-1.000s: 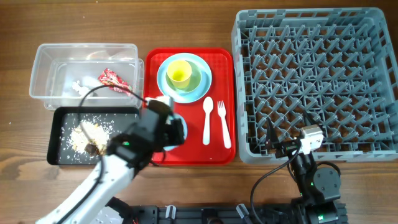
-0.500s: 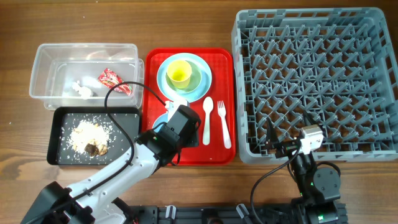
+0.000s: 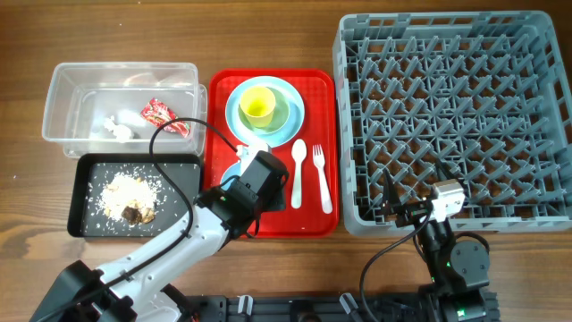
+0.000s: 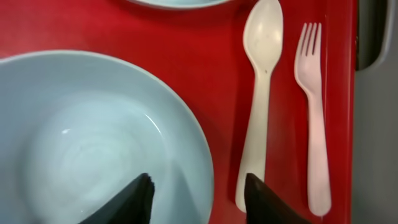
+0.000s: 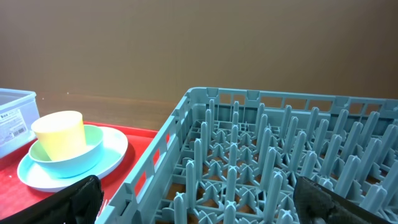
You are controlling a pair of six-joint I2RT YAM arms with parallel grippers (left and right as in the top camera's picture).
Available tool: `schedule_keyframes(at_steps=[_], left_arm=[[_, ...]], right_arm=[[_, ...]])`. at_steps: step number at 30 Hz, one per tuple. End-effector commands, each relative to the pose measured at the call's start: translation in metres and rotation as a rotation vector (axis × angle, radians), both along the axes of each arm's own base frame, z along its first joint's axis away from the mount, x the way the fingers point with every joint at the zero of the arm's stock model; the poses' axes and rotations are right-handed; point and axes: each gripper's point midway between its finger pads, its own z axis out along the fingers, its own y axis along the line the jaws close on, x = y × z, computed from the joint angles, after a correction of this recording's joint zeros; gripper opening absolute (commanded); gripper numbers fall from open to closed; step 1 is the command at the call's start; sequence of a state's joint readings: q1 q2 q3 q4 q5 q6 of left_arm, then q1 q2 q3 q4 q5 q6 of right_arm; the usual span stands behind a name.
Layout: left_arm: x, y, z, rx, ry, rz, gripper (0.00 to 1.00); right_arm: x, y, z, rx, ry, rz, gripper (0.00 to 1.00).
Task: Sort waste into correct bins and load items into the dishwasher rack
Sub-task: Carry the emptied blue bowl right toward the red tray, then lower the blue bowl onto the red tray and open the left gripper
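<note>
The dishwasher rack (image 3: 456, 116) sat right of the red tray (image 3: 315, 107); there lay the small light blue bowl (image 4: 81, 143) — my left gripper (image 4: 198, 193) about half open astride its rim. My right gripper (image 5: 199, 202) hung open beside the rack.

Left hand (image 4: 198, 186) and right hand (image 5: 199, 190), fingers of each spread apart.

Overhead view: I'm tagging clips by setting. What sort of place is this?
Likely a robot test bench mimicking canteen dish return: grey dishwasher rack, red serving tray of dishes, clear tub and black tray holding waste.
</note>
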State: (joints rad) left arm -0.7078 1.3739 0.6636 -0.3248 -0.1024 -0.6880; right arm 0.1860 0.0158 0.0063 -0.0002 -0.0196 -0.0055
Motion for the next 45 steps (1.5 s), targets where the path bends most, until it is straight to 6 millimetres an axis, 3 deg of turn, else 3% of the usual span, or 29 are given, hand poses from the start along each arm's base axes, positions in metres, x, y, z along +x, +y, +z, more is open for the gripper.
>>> schedule_keyframes(at_steps=[1,4,7,8,19,30,36,45], left_arm=[[0.01,0.009,0.002,0.046,-0.049,0.04,0.54],[0.013,0.006,0.004,0.035,-0.063,0.041,0.67],[0.015,0.005,0.006,0.027,-0.072,0.042,0.98],[0.015,0.004,0.006,0.026,-0.073,0.042,1.0],[0.032,0.006,0.018,-0.003,-0.122,0.079,1.0],[0.093,0.056,0.079,-0.045,-0.289,0.233,1.0],[0.102,0.082,0.079,-0.036,-0.291,0.306,1.0],[0.097,0.086,0.073,-0.016,-0.258,0.309,1.0]], right_arm=[[0.0,0.0,0.001,-0.005,-0.005,0.0,1.0],[0.0,0.0,0.001,-0.005,-0.004,0.0,1.0],[0.0,0.0,0.001,-0.005,-0.005,0.0,1.0],[0.0,0.0,0.001,-0.005,-0.005,0.0,1.0],[0.0,0.0,0.001,-0.005,-0.005,0.0,1.0],[0.0,0.0,0.001,-0.005,-0.005,0.0,1.0],[0.0,0.0,0.001,-0.005,-0.005,0.0,1.0],[0.0,0.0,0.001,-0.005,-0.005,0.0,1.0]])
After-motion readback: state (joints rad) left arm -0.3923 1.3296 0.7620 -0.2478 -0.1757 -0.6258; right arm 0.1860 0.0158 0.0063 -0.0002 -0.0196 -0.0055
